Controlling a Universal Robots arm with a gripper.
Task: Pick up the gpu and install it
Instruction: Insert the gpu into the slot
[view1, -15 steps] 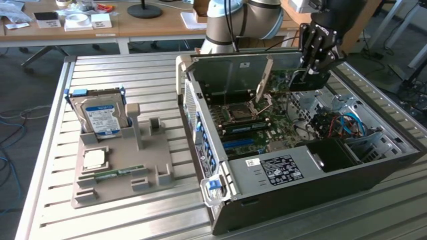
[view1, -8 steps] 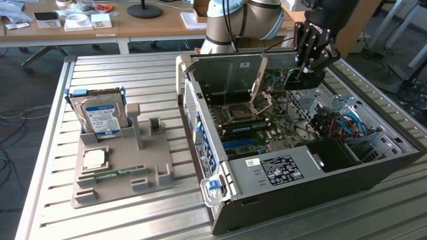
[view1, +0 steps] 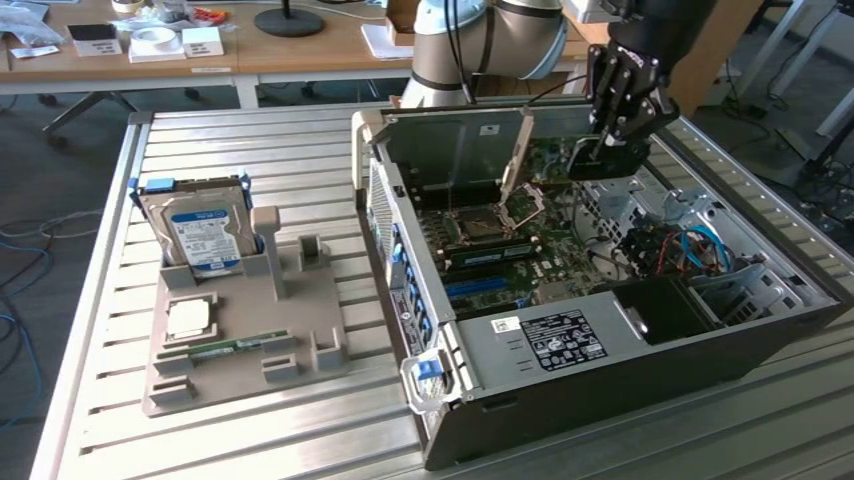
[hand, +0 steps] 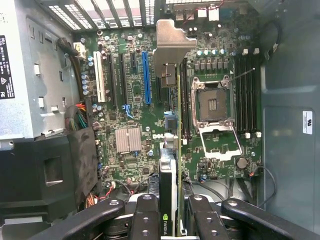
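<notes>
gpu (hand: 169, 195) edge-on over the motherboard (hand: 130, 100), inside the open computer case (view1: 400, 250), toward its far wall | room: case walls all round, black box (view1: 667, 305) by the near wall, top open | gpu sits between the fingers (hand: 145, 217) | gripper (hand: 172, 216) part-spread, clamped on the gpu's two faces

Floor (view1: 40, 180): you see grey carpet with loose wires (view1: 30, 232) on it.
Desk (view1: 307, 55): a wooden one stands at the back.
Table (view1: 267, 440): silver metal slats.
</notes>
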